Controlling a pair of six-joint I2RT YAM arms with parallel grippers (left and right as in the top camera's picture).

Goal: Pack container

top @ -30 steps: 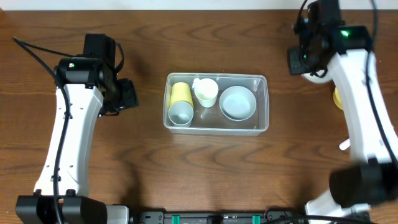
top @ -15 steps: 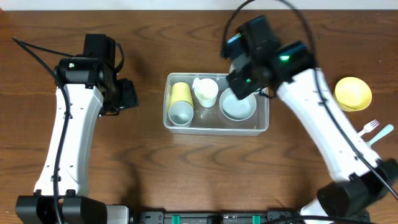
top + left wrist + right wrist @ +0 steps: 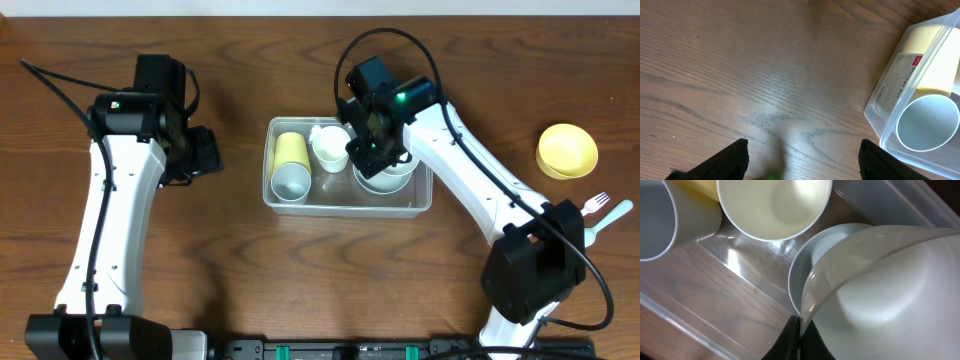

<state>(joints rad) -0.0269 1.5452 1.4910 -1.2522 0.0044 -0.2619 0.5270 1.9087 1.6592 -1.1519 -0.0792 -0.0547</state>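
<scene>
Dark wood-grain counter (image 3: 300, 270) spreads open around the left end effector (image 3: 804, 162), fingers wide; the clear, round-cornered container (image 3: 888, 95) sits ahead to its right. The right end effector (image 3: 799, 330) pinches a white bowl (image 3: 880, 295) by its rim, just over a pale bowl (image 3: 807, 260) inside the container, tub walls close by, a cream cup (image 3: 775, 205) beyond. Farther off, a yellow bowl (image 3: 567, 150) and fork (image 3: 596, 203) lie on the counter.

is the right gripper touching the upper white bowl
Touching. The right wrist view shows the right gripper shut on the rim of the upper white bowl.
</scene>
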